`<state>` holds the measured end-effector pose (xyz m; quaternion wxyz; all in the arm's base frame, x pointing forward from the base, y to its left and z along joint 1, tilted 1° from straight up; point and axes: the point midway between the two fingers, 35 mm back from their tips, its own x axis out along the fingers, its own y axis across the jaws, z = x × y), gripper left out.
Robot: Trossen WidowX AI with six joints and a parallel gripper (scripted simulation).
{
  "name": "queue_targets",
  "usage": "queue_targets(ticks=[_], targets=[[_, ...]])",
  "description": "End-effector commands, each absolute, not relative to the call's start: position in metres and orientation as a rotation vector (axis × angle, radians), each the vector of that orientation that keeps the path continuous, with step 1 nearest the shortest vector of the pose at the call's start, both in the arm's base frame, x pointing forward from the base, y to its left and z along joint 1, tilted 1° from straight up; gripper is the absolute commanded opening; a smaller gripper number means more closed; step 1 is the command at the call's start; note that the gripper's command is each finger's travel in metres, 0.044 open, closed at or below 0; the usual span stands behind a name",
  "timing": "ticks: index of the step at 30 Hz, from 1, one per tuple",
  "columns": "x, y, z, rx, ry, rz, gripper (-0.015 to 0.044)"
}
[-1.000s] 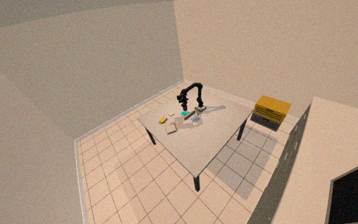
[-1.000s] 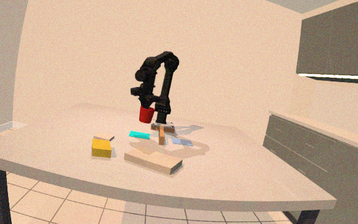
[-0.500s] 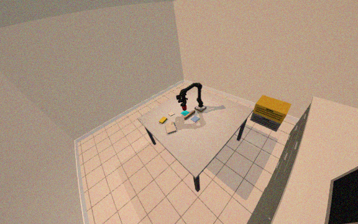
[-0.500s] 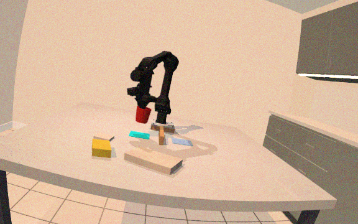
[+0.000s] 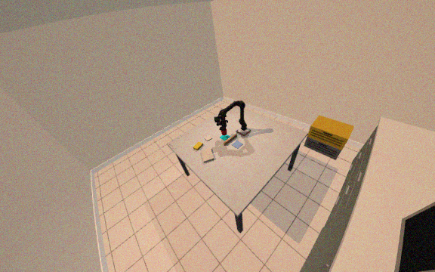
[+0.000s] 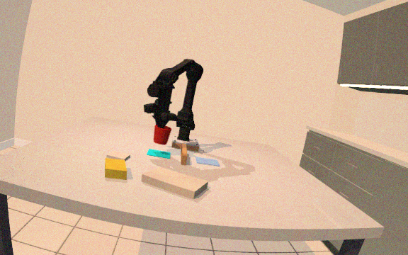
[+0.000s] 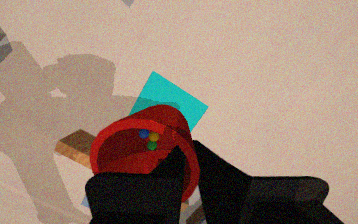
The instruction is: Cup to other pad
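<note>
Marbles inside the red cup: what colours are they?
One blue, one yellow, one green marbles, seen best in the wrist view, lying together in the red cup.

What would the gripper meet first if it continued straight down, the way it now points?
Probably the teal pad. The gripper holds the red cup by its rim above the table, and the pad lies right beneath the cup. The cup's base would touch first, though depth is uncertain.

Bare table (image 6: 278,198) lies around the teal pad (image 6: 158,153); the upright wooden bar (image 6: 184,154) stands just beside it, seemingly not touching.
</note>
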<state>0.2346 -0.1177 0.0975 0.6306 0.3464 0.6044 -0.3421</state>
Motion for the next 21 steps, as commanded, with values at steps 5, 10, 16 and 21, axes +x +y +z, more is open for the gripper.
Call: queue_targets(ticks=[5,10,16,21], targets=[[0.234,-0.117,0.085,0.792,1.391,-0.777,0.0000],[0.235,-0.118,0.079,0.792,1.391,-0.777,0.0000],[0.235,-0.118,0.071,0.792,1.391,-0.777,0.0000],[0.234,-0.118,0.064,0.792,1.391,-0.777,0.0000]])
